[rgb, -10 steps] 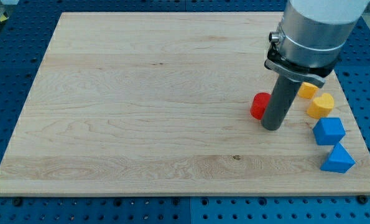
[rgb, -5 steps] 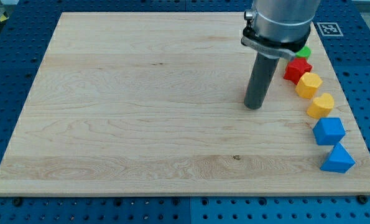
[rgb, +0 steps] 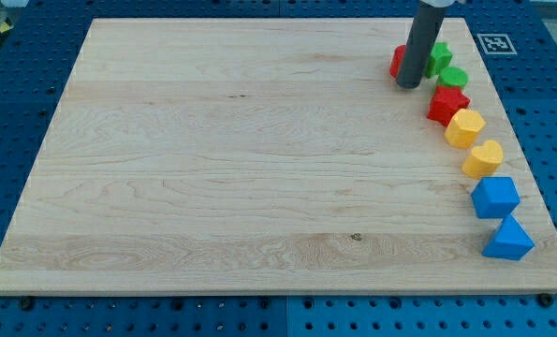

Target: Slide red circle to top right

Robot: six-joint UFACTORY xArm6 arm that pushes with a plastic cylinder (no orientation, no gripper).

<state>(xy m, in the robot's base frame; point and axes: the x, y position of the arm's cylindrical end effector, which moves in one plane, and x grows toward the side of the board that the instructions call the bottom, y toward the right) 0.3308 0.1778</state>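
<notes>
The red circle (rgb: 397, 62) lies near the board's top right, mostly hidden behind my rod; only its left edge shows. My tip (rgb: 408, 86) rests on the board just below and right of the red circle, touching or nearly touching it. A green block (rgb: 438, 58) sits right of the rod, and a green round block (rgb: 452, 78) lies just below that.
Down the board's right edge run a red star block (rgb: 447, 103), a yellow hexagon block (rgb: 464, 127), a yellow heart block (rgb: 484, 159), a blue block (rgb: 495, 197) and a blue triangle block (rgb: 509, 239). The wooden board (rgb: 212, 168) lies on a blue perforated table.
The rod has moved up the view from the board's mid right to the top right, and the red circle has moved with it, up to beside the green blocks.
</notes>
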